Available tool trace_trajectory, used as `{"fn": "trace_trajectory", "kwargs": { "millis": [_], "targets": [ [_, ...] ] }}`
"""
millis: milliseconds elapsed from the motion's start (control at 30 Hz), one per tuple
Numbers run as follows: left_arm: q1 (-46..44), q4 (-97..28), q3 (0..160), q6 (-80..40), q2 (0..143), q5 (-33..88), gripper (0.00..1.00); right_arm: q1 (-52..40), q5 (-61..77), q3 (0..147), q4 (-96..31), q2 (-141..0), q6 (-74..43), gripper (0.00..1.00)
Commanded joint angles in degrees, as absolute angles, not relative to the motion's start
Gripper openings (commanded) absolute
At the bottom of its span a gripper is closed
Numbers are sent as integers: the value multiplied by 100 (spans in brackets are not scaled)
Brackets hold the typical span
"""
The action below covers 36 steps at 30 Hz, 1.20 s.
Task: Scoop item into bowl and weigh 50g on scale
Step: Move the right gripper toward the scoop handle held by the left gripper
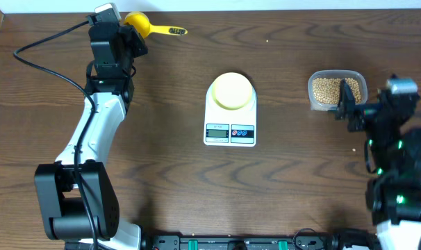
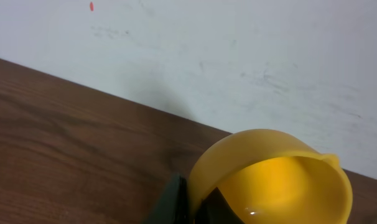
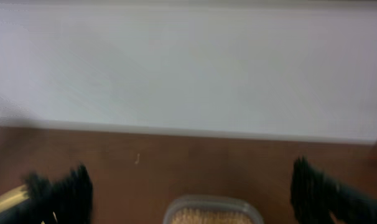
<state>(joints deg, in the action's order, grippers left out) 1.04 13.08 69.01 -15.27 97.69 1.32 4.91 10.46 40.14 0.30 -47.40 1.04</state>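
The pale yellow-green bowl (image 1: 231, 90) sits on the round platform of the white scale (image 1: 230, 130) at the table's middle. The tan beans (image 1: 330, 89) fill a clear plastic tub (image 1: 358, 78) at the right; its far rim shows in the right wrist view (image 3: 213, 205). My right gripper (image 1: 348, 104) (image 3: 191, 190) is open, its fingers spread wide high above the table. My left gripper (image 1: 130, 38) (image 2: 198, 208) is at the far left edge, shut on the cup wall of a yellow scoop (image 1: 139, 23) (image 2: 282, 174). The scoop is empty.
The scoop's handle (image 1: 172, 30) points right along the table's far edge. A white wall (image 2: 238, 56) stands right behind the table. A black cable (image 1: 51, 66) loops left of the left arm.
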Motion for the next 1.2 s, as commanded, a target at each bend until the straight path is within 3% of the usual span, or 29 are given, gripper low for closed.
{"fn": "trace_trajectory", "kwargs": {
  "millis": [0, 267, 700, 1167],
  "targets": [
    [123, 1332, 6934, -1599, 9651, 75, 8, 495, 1704, 5024, -401, -5557, 178, 99],
    [123, 1516, 6934, -1601, 9655, 75, 8, 510, 2967, 7282, -1487, -7631, 178, 99],
    [117, 1562, 6934, -1970, 9655, 80, 8, 1068, 7284, 8447, -917, -9828, -191, 99],
    [-14, 1603, 6934, -2582, 9660, 513, 8, 1041, 7070, 8447, 858, -10418, -1267, 99]
  ]
}}
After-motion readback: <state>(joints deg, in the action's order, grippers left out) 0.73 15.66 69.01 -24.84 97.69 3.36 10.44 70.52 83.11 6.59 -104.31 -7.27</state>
